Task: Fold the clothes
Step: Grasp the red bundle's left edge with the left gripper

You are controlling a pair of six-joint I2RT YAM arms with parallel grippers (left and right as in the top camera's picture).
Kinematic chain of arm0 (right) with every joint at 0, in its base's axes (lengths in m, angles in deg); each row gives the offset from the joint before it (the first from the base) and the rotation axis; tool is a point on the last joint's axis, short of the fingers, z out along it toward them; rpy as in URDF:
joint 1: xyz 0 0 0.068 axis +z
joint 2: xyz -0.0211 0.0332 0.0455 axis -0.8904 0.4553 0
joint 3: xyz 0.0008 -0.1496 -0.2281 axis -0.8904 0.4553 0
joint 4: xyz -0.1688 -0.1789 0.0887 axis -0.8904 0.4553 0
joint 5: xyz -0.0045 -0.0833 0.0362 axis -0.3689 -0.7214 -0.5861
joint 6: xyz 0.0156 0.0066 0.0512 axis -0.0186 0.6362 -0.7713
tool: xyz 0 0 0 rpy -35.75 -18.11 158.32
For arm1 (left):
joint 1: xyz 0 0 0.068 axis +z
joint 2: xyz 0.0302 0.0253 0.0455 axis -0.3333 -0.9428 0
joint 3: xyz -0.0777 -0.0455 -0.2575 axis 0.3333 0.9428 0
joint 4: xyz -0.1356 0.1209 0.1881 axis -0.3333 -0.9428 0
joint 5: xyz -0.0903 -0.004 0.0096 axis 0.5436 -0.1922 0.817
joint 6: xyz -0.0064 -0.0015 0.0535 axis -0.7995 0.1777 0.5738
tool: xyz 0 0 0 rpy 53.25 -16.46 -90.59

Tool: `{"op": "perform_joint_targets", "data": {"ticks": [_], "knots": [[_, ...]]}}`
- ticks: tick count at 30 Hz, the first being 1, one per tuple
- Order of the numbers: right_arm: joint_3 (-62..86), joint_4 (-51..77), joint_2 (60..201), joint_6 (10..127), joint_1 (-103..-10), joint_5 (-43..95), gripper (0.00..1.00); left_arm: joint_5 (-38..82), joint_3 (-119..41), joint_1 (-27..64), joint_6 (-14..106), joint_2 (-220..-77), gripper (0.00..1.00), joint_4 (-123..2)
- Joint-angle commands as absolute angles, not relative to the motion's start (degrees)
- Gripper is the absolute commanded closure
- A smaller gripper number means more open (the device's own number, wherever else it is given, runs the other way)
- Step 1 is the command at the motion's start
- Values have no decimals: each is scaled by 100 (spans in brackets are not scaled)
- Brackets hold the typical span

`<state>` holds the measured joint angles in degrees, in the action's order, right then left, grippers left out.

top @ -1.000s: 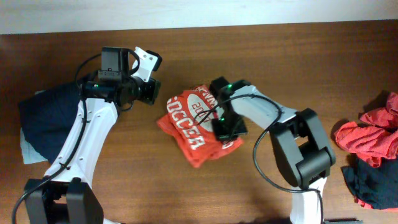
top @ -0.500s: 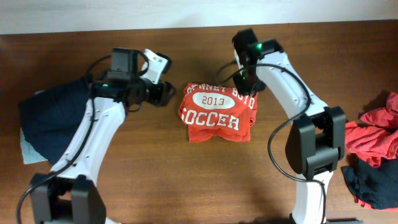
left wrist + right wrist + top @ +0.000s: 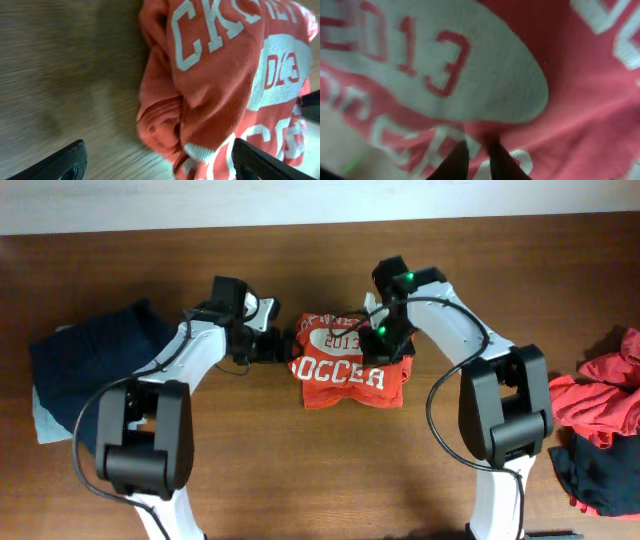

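Overhead: folded orange-red T-shirt (image 3: 345, 372) mid-table (image 3: 300, 480), slightly longer left-right. Left gripper (image 3: 280, 346) just beside its left edge. Right gripper (image 3: 378, 340) over its upper right part. Navy pile (image 3: 85, 375) far left and red heap (image 3: 600, 395) far right, both well apart from either claw.

Left wrist: fingertips (image 3: 65, 160) spread wide, nothing between. Bunched shirt edge straight ahead, so left arm looks better placed to take it.

Right wrist: fingers (image 3: 454, 162) nearly together against white print. Cloth pinched or not, cannot tell.
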<state>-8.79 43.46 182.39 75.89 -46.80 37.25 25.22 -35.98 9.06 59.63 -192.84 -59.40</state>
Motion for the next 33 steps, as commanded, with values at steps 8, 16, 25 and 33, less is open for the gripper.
{"op": "perform_joint_targets", "data": {"ticks": [8, 16, 25, 33], "knots": [[-241, 3950, 18211, 7267, -4660, 3819, 81, 4616, -3618, 895, 5487, -20385, 7, -5459], [-241, 3931, 18211, 7267, -4660, 3819, 81, 4690, -3618, 283, 5461, -20431, 8, -5481], [-241, 3926, 18211, 7270, -4660, 3819, 83, 4251, -3618, 49, 5275, -20436, 84, -5457], [-291, 4090, 17719, 7444, -4763, 3568, 95, 4362, -3703, 66, 5487, -20342, 100, -5509]]}}
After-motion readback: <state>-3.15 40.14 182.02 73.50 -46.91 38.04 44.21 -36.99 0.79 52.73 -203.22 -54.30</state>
